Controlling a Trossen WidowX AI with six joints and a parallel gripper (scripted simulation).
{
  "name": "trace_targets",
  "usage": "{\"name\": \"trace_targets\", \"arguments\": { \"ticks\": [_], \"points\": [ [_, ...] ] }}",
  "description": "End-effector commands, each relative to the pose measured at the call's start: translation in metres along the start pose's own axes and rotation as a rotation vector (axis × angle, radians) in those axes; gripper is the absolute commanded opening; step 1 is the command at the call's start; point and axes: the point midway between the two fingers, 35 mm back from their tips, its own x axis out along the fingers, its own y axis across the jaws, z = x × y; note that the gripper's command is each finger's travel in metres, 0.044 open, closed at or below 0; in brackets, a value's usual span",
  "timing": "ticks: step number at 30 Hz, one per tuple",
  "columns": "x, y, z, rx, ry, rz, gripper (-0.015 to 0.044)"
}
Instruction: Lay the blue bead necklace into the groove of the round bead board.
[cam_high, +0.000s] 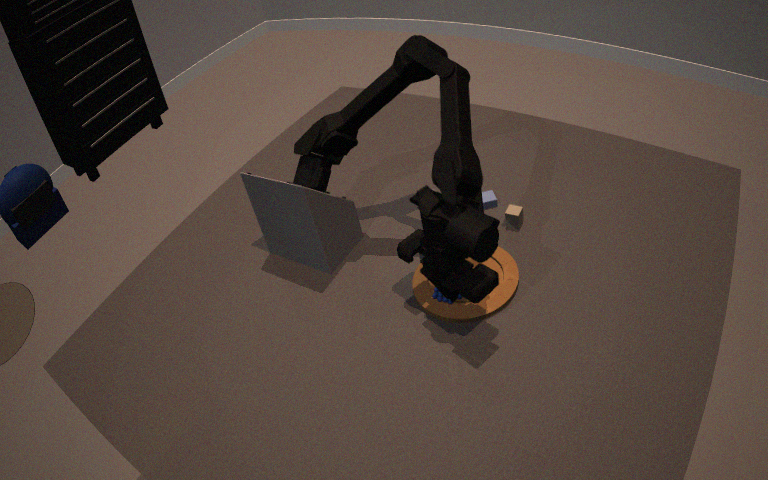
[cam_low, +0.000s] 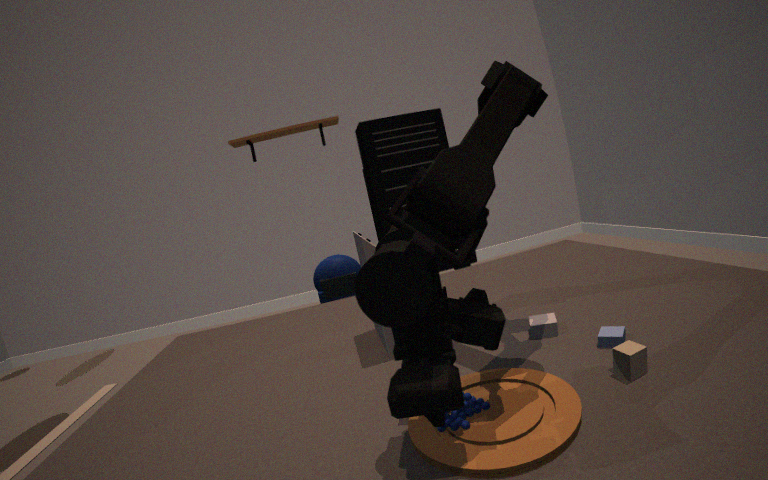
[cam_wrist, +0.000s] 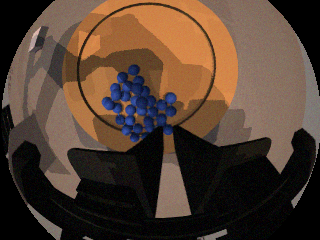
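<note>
The round orange bead board (cam_high: 509, 285) (cam_low: 509, 457) (cam_wrist: 227, 65) lies flat, with a dark ring-shaped groove. The blue bead necklace (cam_high: 443, 294) (cam_low: 467, 407) (cam_wrist: 142, 103) is bunched in a heap on the board. Most beads lie inside the ring, and some cross the groove on the side near my gripper. My gripper (cam_low: 439, 423) (cam_wrist: 168, 130) is low over that side of the board, its fingers nearly together, shut on the end of the heap. A bead shows at the fingertips in the wrist view; the exact pinch is hidden. In the top view the gripper body covers much of the board.
A grey slanted panel (cam_high: 294, 226) stands at the arm's base. Behind the board lie a tan cube (cam_high: 513, 212) (cam_low: 629, 362), a light blue block (cam_high: 489, 199) (cam_low: 611, 337) and a pinkish-white block (cam_low: 542, 326). A black cabinet (cam_high: 84, 73) stands farther off.
</note>
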Motion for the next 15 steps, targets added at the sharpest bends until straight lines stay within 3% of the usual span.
{"name": "trace_targets", "arguments": {
  "ticks": [1, 10, 15],
  "points": [
    [0.0019, -0.0013, 0.0012, 0.005, -0.003, 0.000, 0.0000],
    [0.0095, -0.0012, 0.0013, 0.005, -0.004, 0.000, 0.0000],
    [0.0050, -0.0028, -0.0005, 0.007, 0.000, -0.008, 0.0131]
  ]
}}
